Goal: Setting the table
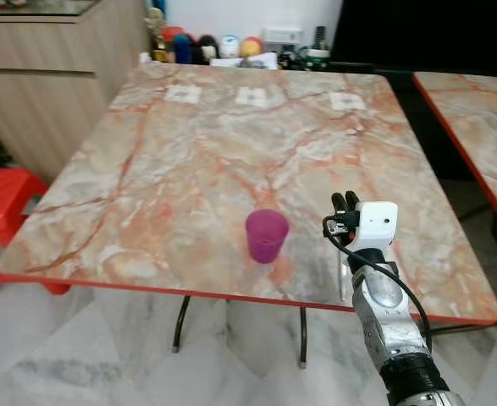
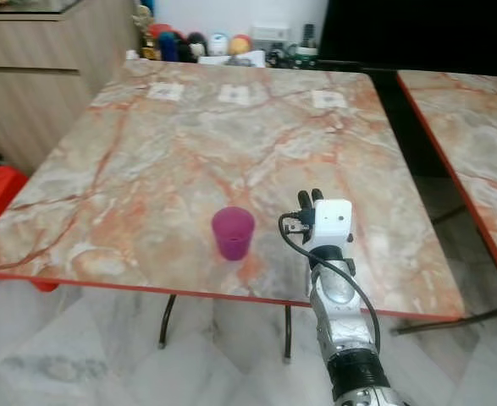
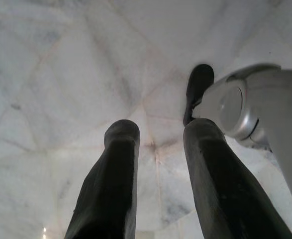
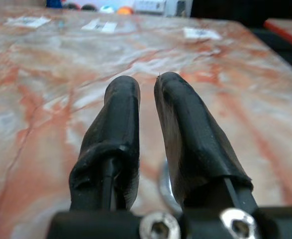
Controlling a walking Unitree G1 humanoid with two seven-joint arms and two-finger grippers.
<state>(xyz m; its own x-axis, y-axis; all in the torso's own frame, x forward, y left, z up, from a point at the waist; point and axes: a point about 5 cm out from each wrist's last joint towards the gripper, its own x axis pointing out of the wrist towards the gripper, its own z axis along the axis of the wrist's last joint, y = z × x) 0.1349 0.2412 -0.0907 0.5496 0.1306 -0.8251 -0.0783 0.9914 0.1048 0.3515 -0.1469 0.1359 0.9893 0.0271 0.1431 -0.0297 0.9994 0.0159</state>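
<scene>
A purple cup stands upright on the marble table, near its front edge. My right gripper hovers low over the table just right of the cup and apart from it. Its two black fingers are drawn close together with nothing between them. A thin silver utensil lies on the table under my right wrist, mostly hidden by the arm; its shiny rim peeks out below the fingers. My left gripper hangs open over the floor.
A second marble table stands to the right across a dark gap. A red stool is at the left by a wooden cabinet. Toys and clutter line the far edge; several paper labels lie there.
</scene>
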